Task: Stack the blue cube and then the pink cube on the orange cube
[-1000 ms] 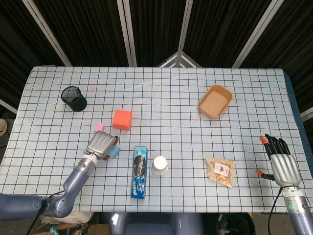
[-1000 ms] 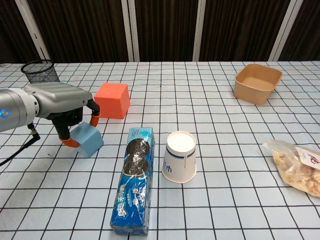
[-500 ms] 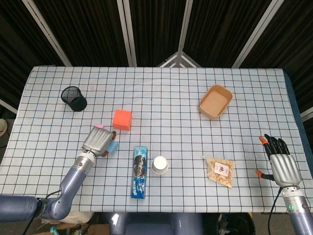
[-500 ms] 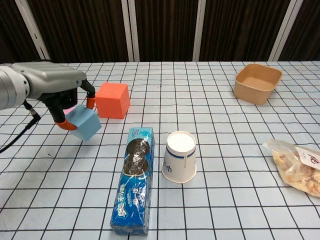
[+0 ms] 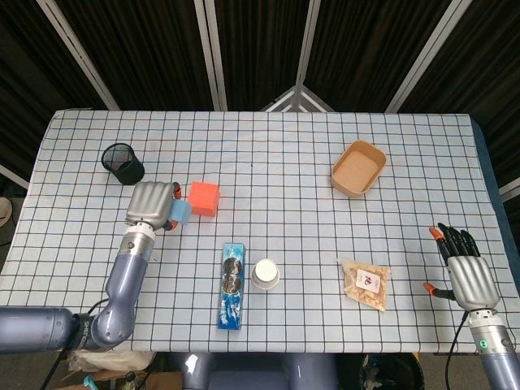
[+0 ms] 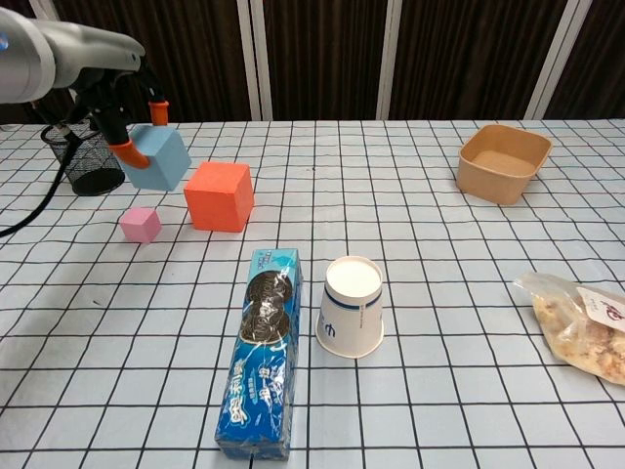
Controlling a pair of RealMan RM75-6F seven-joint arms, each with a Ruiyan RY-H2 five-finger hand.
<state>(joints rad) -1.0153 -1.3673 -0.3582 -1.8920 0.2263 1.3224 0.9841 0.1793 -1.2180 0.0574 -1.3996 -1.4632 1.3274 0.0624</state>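
My left hand (image 5: pixel 151 205) (image 6: pixel 103 83) holds the blue cube (image 6: pixel 155 156) (image 5: pixel 179 213) in the air, just left of the orange cube (image 5: pixel 203 198) (image 6: pixel 220 195) and higher than its top. The orange cube rests on the table at centre left. The small pink cube (image 6: pixel 140 225) sits on the table to the orange cube's left, below the raised hand; the head view hides it under that hand. My right hand (image 5: pixel 464 266) hovers open at the table's front right corner, holding nothing.
A black mesh cup (image 5: pixel 123 164) (image 6: pixel 86 159) stands at the back left. A blue cookie pack (image 5: pixel 232 284) (image 6: pixel 261 350) and an upturned paper cup (image 5: pixel 266 274) (image 6: pixel 351 306) lie at front centre. A snack bag (image 5: pixel 366 283) and a brown bowl (image 5: pixel 357 168) are on the right.
My left hand has lifted the blue cube off the table and carried it up and back toward the orange cube, uncovering the pink cube. The right hand stayed put.
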